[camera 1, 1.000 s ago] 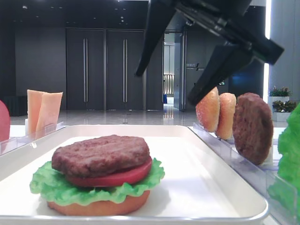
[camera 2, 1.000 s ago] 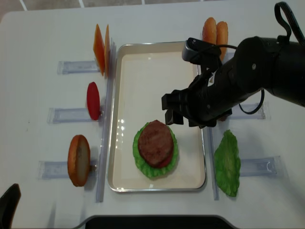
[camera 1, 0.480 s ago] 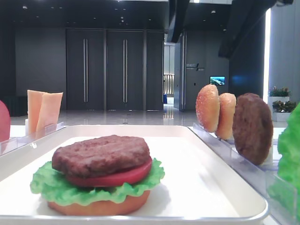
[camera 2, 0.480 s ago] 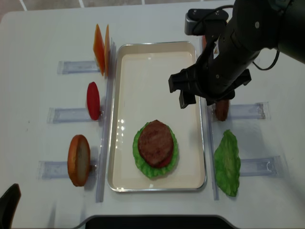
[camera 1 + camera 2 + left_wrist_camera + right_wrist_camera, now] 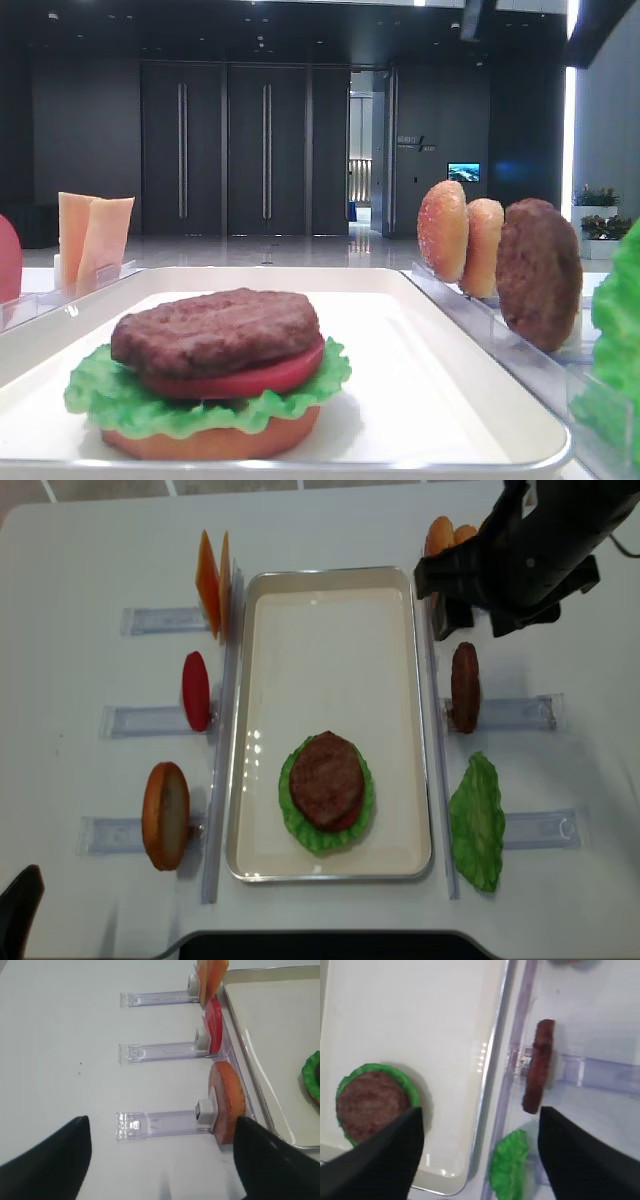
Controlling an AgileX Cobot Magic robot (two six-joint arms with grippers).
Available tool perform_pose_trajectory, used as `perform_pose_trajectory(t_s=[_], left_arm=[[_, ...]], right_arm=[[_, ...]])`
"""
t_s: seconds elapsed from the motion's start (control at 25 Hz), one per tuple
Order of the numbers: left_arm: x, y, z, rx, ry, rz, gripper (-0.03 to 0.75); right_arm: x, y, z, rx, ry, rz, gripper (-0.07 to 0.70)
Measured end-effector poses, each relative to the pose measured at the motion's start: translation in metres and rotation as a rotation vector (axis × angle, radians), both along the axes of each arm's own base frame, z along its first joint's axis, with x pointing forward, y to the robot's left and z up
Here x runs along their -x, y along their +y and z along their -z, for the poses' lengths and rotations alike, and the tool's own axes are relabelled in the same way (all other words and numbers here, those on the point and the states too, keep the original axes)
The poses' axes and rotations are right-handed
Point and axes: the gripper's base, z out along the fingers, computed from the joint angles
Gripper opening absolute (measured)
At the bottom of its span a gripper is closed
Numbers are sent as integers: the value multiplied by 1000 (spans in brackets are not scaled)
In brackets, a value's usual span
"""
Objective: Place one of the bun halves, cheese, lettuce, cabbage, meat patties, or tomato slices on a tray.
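Observation:
On the white tray [image 5: 330, 572] sits a stack of bun half, lettuce, tomato slice and meat patty [image 5: 327, 777] [image 5: 215, 328]. My right gripper [image 5: 479, 1115] hangs open and empty high above the tray's right rim, with the racked second patty [image 5: 540, 1072] [image 5: 464, 686] just beyond its fingers. A loose lettuce leaf [image 5: 476, 822] lies right of the tray. My left gripper [image 5: 160, 1130] is open and empty above the table, near a standing bun half [image 5: 227, 1102]. Tomato slice [image 5: 195, 690] and cheese [image 5: 212, 578] stand on the left. Cabbage is out of view.
Clear plastic racks [image 5: 515, 713] line both long sides of the tray. Two more bun halves [image 5: 444, 230] stand at the far right, partly under the right arm [image 5: 530, 560] in the overhead view. Bare white table [image 5: 75, 1060] lies left of the racks.
The right arm has pulled back toward the far right corner, still open and empty. It has almost left the low front view. The left gripper has not moved.

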Motion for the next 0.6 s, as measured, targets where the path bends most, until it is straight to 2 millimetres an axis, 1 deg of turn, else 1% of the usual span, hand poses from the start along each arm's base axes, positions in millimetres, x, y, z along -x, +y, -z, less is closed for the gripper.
perform_pose_trajectory(t_s=[0.16, 0.36, 0.52, 0.6], left_arm=[[0, 0, 0, 0, 0, 0, 692], [0, 0, 0, 0, 0, 0, 692], [0, 0, 0, 0, 0, 0, 692], [0, 0, 0, 0, 0, 0, 692]], right_arm=[[-6, -38, -8, 24, 4, 58, 465], [-16, -90, -11, 51, 22, 171, 465], [-20, -125, -12, 67, 11, 239, 465], [-21, -138, -12, 83, 4, 248, 465]])
